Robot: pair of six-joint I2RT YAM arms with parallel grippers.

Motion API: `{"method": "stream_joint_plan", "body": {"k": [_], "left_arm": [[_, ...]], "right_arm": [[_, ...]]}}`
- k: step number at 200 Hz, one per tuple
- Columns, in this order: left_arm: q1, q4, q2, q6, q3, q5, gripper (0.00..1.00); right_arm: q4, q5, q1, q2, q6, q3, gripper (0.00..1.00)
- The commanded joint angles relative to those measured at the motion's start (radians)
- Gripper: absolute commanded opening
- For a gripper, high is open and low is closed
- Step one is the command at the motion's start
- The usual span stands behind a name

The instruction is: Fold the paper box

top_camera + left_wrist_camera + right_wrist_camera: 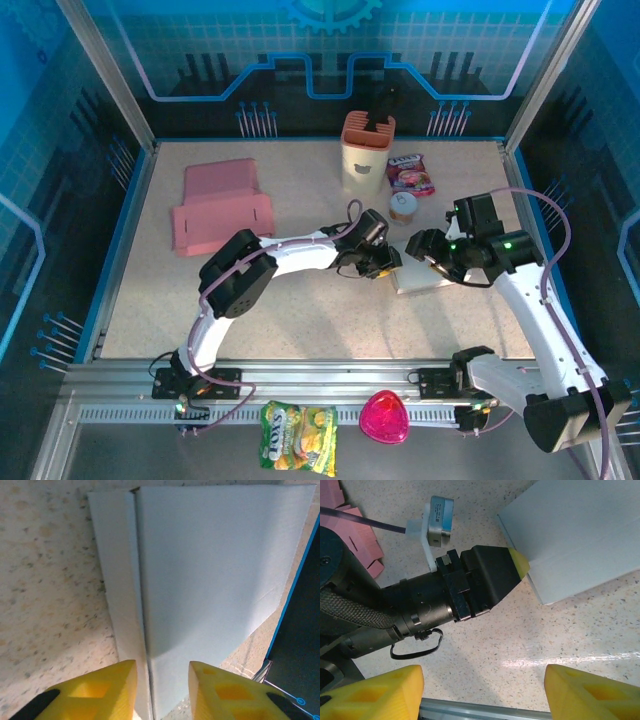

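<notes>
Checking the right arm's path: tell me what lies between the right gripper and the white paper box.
In the right wrist view, bare speckled tabletop separates the right gripper from the white paper box; the left gripper sits at the box's corner.

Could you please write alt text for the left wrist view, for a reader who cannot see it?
A flat white box lies on a speckled table, a crease running down its left side. The left end effector has its yellow fingers apart at the bottom, one on each side of the crease.
</notes>
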Motion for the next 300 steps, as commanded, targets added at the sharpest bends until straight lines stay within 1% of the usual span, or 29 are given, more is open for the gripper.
{"method": "stream_joint_plan", "body": {"k": [1, 22, 41, 57, 76, 95, 110, 129, 146, 158, 174, 187, 199, 216, 237, 257, 291, 300], "left_arm": [[0.037, -0.081, -0.144, 0.029, -0.065, -0.025, 0.35], [0.103, -0.118, -0.297, 0.036, -0.195, -0.048, 0.35], [0.214, -0.179, -0.439, 0.062, -0.311, -0.052, 0.34], [0.358, -0.263, -0.531, 0.122, -0.376, -0.052, 0.34], [0.572, -0.353, -0.579, 0.215, -0.394, -0.029, 0.32], [0.760, -0.406, -0.565, 0.296, -0.369, -0.041, 0.32], [0.877, -0.454, -0.491, 0.341, -0.311, -0.043, 0.31], [0.967, -0.490, -0.381, 0.380, -0.241, -0.072, 0.30], [1.003, -0.501, -0.306, 0.400, -0.199, -0.094, 0.28], [1.004, -0.489, -0.276, 0.398, -0.194, -0.094, 0.26], [0.988, -0.427, -0.265, 0.353, -0.237, -0.038, 0.23], [0.948, -0.401, -0.281, 0.325, -0.278, -0.038, 0.22], [0.907, -0.349, -0.308, 0.264, -0.344, -0.035, 0.22], [0.842, -0.259, -0.351, 0.141, -0.457, -0.036, 0.18], [0.743, -0.172, -0.404, -0.002, -0.559, -0.073, 0.15], [0.653, -0.070, -0.444, -0.187, -0.641, -0.096, 0.12], [0.440, 0.058, -0.469, -0.458, -0.671, -0.188, 0.09], [0.391, 0.143, -0.461, -0.548, -0.693, -0.202, 0.08]], "right_arm": [[0.041, -0.063, -0.003, 0.012, -0.013, -0.019, 0.66], [0.069, -0.036, 0.049, 0.035, -0.006, -0.015, 0.65], [0.111, -0.015, 0.116, 0.066, 0.015, -0.012, 0.65], [0.177, -0.023, 0.168, 0.091, 0.052, -0.024, 0.65], [0.233, -0.018, 0.228, 0.129, 0.082, -0.023, 0.64], [0.258, -0.012, 0.273, 0.167, 0.090, -0.004, 0.64], [0.270, -0.013, 0.296, 0.190, 0.093, 0.007, 0.64], [0.284, -0.018, 0.313, 0.209, 0.096, 0.016, 0.64], [0.293, -0.025, 0.324, 0.219, 0.103, 0.016, 0.64], [0.298, -0.035, 0.329, 0.228, 0.104, 0.014, 0.64], [0.297, -0.042, 0.334, 0.238, 0.103, 0.011, 0.64], [0.303, -0.050, 0.334, 0.241, 0.105, 0.003, 0.64], [0.306, -0.055, 0.334, 0.243, 0.105, -0.001, 0.64], [0.310, -0.062, 0.332, 0.252, 0.098, -0.001, 0.64], [0.317, -0.080, 0.327, 0.267, 0.091, -0.001, 0.64], [0.322, -0.092, 0.325, 0.277, 0.083, -0.006, 0.64], [0.354, -0.139, 0.316, 0.286, 0.106, -0.048, 0.64], [0.370, -0.149, 0.314, 0.285, 0.124, -0.069, 0.65]]}}
